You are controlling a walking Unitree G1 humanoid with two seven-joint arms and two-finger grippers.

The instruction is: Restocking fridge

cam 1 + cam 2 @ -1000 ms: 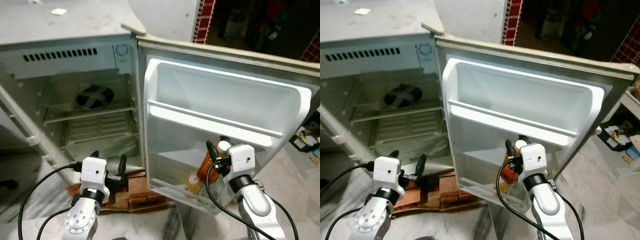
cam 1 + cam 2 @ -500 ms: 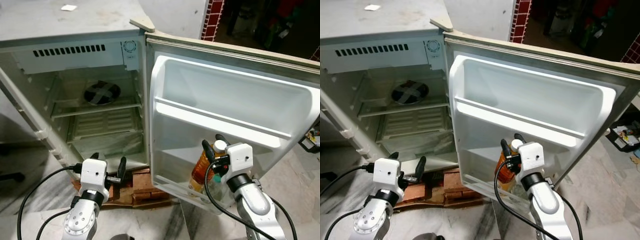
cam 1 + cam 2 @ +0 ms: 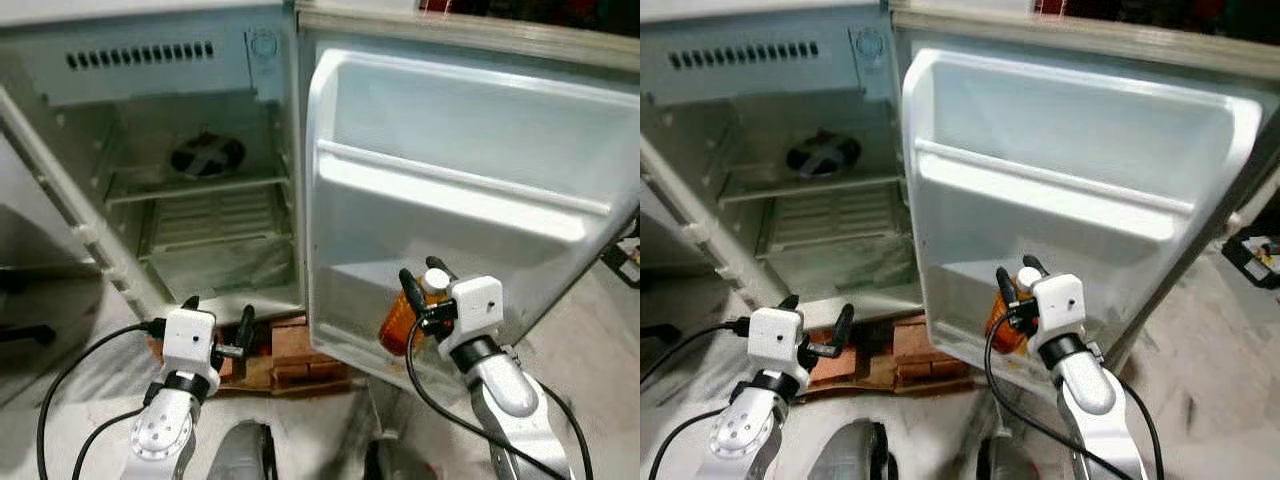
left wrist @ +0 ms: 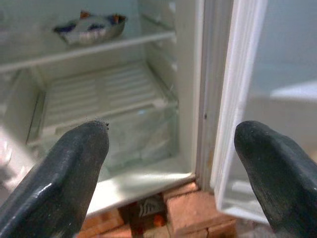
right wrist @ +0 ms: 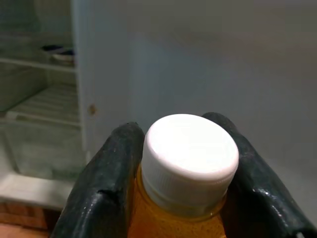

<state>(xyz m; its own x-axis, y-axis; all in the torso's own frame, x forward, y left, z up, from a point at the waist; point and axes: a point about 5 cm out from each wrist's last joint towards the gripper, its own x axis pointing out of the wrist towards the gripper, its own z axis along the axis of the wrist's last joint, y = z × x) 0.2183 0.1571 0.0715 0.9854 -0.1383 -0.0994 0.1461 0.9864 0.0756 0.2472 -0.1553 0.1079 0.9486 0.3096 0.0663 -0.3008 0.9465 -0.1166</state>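
Right wrist view: my right hand [image 5: 181, 173] is clamped on the orange bottle [image 5: 183, 218] just under its white cap [image 5: 190, 148].
Bottle position: I see it held tilted, low against the open fridge door [image 3: 460, 200], near the bottom door shelf [image 3: 350, 345].
Handling: I judge it rigid, smooth plastic, weighty with liquid, so it may swing or slip; gripping under the cap ridge is my safest hold.
Left hand [image 4: 173, 163]: fingers apart, empty, facing the fridge interior [image 3: 200, 210].
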